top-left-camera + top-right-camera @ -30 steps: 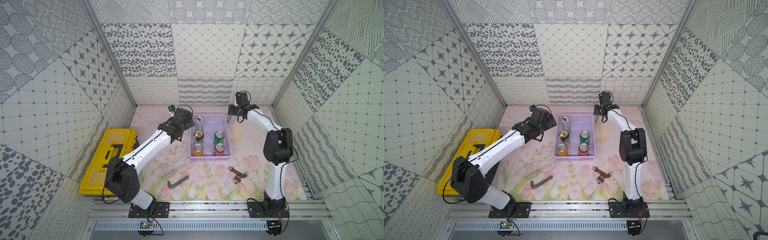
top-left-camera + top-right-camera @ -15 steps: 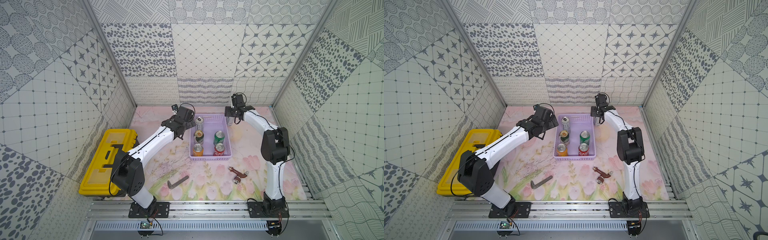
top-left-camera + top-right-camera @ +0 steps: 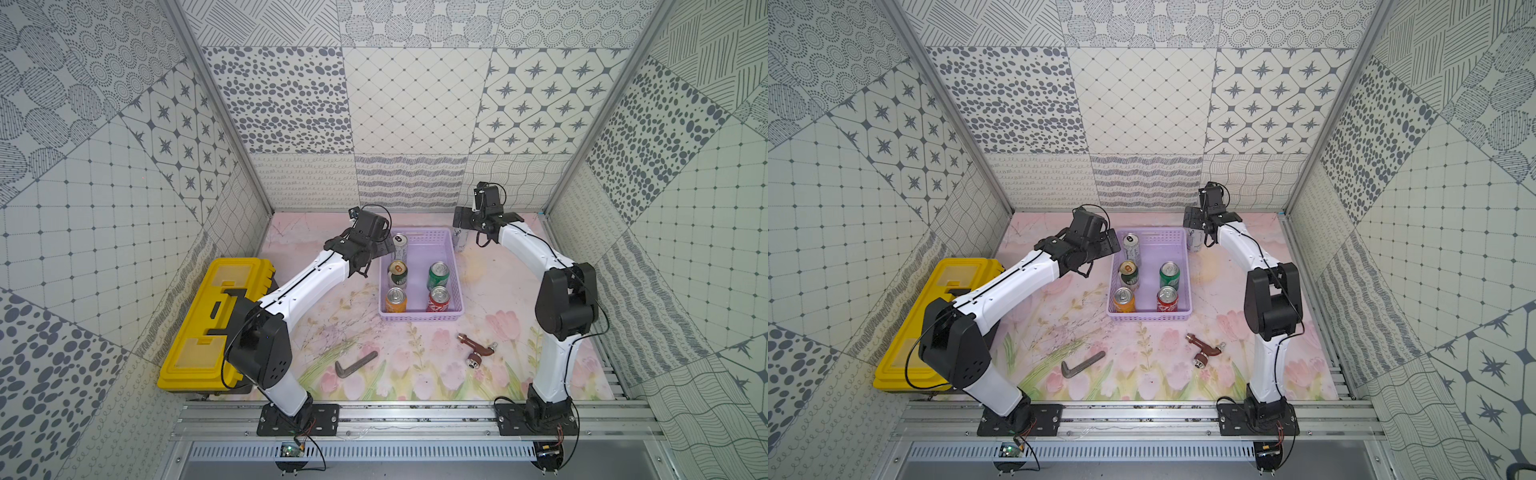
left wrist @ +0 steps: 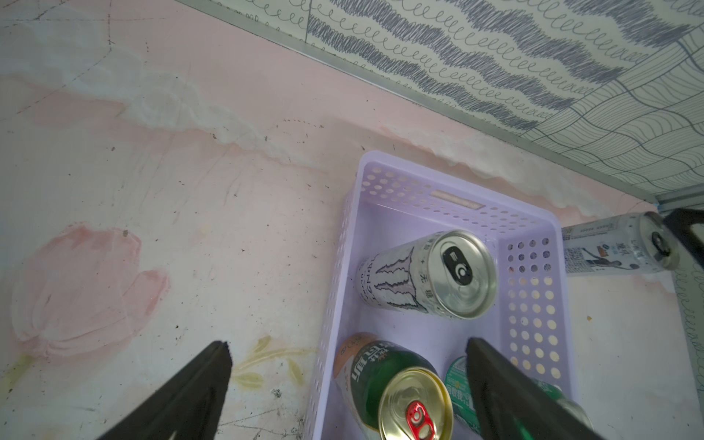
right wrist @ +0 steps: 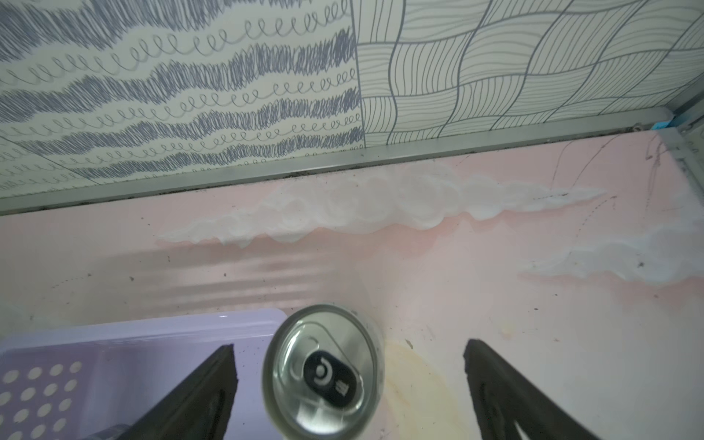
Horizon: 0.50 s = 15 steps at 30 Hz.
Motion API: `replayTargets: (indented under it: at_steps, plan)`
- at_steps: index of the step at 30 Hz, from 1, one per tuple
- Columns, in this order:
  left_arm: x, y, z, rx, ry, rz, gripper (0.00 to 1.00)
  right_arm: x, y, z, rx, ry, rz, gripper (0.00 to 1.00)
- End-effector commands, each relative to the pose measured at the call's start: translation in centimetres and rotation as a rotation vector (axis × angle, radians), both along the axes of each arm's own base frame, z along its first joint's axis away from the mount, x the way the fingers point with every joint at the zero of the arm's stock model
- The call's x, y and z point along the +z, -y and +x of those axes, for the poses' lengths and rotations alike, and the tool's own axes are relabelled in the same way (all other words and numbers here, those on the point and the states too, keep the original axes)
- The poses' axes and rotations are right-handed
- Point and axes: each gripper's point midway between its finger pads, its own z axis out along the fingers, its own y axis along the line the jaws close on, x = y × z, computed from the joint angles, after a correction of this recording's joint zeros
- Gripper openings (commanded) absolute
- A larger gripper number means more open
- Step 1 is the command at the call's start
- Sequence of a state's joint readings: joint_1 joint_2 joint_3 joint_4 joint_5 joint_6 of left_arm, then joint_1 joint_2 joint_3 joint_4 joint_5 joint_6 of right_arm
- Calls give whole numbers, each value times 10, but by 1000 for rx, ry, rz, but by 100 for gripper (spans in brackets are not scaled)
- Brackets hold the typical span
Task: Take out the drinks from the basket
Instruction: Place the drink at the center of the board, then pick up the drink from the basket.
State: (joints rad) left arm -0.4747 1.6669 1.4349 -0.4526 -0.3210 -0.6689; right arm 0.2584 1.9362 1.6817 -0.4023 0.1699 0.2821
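The lavender basket [image 3: 420, 317] [image 3: 1149, 316] holds a tall silver-white can [image 3: 400, 246] [image 4: 426, 274], a dark green can with a gold top [image 3: 397, 272] [image 4: 400, 384], an orange can [image 3: 395, 300], a green can [image 3: 439, 274] and a red can [image 3: 438, 298]. Another silver-white can [image 3: 459, 241] [image 5: 324, 369] stands upright on the mat just outside the basket's far right corner. My right gripper [image 3: 465, 228] [image 5: 348, 348] is open above it, with gaps between the can and both fingers. My left gripper [image 3: 385, 248] [image 4: 348, 346] is open over the basket's left wall, above the dark green can.
A yellow toolbox [image 3: 216, 320] lies at the left beside my left arm. A bent hex key [image 3: 355, 365] and a brown tap fitting [image 3: 478, 353] lie on the flowered mat in front of the basket. The back wall stands close behind both grippers.
My right gripper has opened, letting go of the silver-white can on the mat beside the basket. My left gripper has edged closer to the basket's left wall.
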Motion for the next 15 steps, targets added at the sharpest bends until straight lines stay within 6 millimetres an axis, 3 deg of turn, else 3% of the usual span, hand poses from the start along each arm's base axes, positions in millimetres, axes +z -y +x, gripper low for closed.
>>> replayTargets:
  at_steps: [1, 9, 15]
  plan:
    - [17, 31, 12, -115, 63, -26, 100, 55, -7, -14, 12, 149, 43, 97]
    - [0, 61, 36, -194, 31, -9, 97, 37, -22, -62, 54, 129, 33, 97]
    - [-15, 84, 52, -264, 22, -15, 94, 34, -21, -79, 66, 126, 53, 97]
